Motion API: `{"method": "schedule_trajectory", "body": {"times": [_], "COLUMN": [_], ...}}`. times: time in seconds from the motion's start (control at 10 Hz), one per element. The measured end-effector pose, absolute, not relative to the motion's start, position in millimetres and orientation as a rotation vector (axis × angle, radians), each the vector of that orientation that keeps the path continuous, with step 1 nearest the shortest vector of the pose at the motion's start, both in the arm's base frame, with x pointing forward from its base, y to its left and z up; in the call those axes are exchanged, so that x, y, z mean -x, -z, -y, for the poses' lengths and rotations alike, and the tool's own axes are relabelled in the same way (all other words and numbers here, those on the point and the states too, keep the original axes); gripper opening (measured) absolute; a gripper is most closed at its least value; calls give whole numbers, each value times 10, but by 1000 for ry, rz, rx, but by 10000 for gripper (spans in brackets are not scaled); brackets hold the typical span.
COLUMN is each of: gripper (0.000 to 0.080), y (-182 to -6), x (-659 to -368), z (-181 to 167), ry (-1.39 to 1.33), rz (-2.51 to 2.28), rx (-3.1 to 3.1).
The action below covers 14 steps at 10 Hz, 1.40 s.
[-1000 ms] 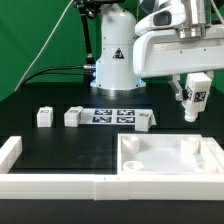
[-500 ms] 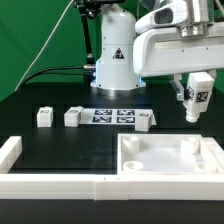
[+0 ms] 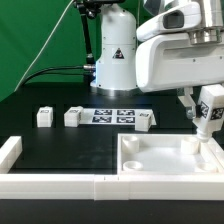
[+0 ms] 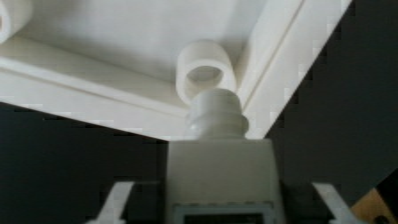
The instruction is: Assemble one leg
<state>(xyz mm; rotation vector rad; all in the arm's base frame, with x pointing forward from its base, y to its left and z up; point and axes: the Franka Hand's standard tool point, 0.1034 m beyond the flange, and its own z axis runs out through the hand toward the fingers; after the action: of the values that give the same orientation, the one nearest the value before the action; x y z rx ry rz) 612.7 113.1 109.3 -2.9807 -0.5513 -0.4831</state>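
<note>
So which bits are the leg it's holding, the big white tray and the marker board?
Held leg (image 3: 208, 113): exterior view, on its white body.
Tray (image 3: 168, 160): exterior view, on its bare floor.
Marker board (image 3: 112, 115): exterior view, at its middle, among the tags.

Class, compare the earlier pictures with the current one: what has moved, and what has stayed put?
The claw, gripping a leg throughout, moved toward the exterior view's right and down. The leg now points at a corner socket of the tray, close to it. The three loose legs, the marker board, the tray and the rails did not move.
</note>
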Motion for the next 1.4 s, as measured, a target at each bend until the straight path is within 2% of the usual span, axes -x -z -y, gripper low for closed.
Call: {"method": "schedule_trajectory", "body": {"times": [0.2,0.3,0.9,1.4], "gripper": [290,290,291,290], "y": [-1089,-1102,-891,-759], "x": [-6127,-6161,-6324,-6211], "z": [-1132,-1110,-1064,-1202], "ry": [484,568,708,667], "rz": [553,552,531,562], "rx": [2980,2973,2954,2949]}}
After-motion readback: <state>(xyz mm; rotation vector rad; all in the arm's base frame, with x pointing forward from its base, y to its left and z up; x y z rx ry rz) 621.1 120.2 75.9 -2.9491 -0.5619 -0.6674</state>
